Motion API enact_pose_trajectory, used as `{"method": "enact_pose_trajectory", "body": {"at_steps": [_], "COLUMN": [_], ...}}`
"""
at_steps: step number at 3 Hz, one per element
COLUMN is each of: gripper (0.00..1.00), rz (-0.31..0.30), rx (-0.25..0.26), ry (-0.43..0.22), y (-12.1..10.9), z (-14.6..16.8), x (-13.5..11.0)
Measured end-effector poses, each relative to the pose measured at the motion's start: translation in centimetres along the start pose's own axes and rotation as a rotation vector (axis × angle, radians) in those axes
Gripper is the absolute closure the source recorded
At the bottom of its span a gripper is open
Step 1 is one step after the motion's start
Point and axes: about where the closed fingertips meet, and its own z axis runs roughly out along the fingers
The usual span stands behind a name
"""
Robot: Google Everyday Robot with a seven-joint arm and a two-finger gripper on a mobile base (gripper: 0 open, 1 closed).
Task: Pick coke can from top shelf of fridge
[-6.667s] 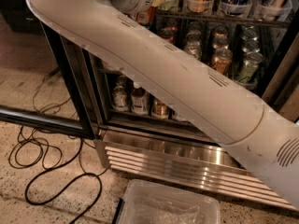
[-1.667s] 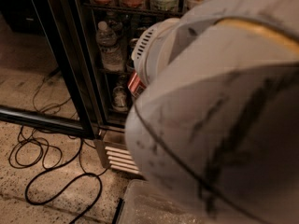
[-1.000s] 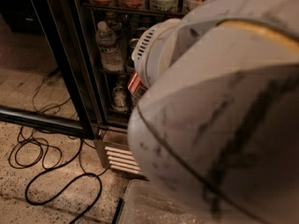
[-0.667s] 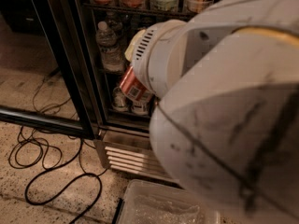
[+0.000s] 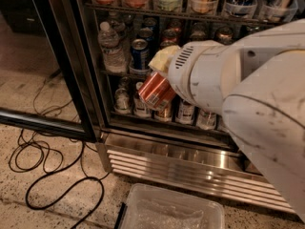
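The coke can, red with white print, hangs tilted in front of the fridge's middle racks, outside the fridge. My gripper is shut on it; one pale yellow finger shows above the can and the other is hidden behind it. My thick white arm fills the right side and hides that part of the fridge. The top shelf runs across the top of the view with several cans and bottles standing on it.
The black-framed glass door stands open at the left. A water bottle and a blue Pepsi can stand on the middle rack. Black cables loop on the floor. A clear plastic bin sits below the fridge's base.
My arm has drawn back from the camera and swung right, uncovering the racks. The red can has come out of the fridge in my gripper and now hangs lower, before the middle racks.
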Motion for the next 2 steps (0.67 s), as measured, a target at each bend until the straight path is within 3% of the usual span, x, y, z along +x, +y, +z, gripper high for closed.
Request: {"method": "enact_pose_trajectory", "body": {"at_steps": [1,2], "gripper": [1.0,1.0], "rz": [0.055,0.089], "rx": [0.009,-0.013], "ry": [0.038,0.106], "y": [-2.7,-3.7], "z": [0.7,1.3], "x": [0.0,1.1]}}
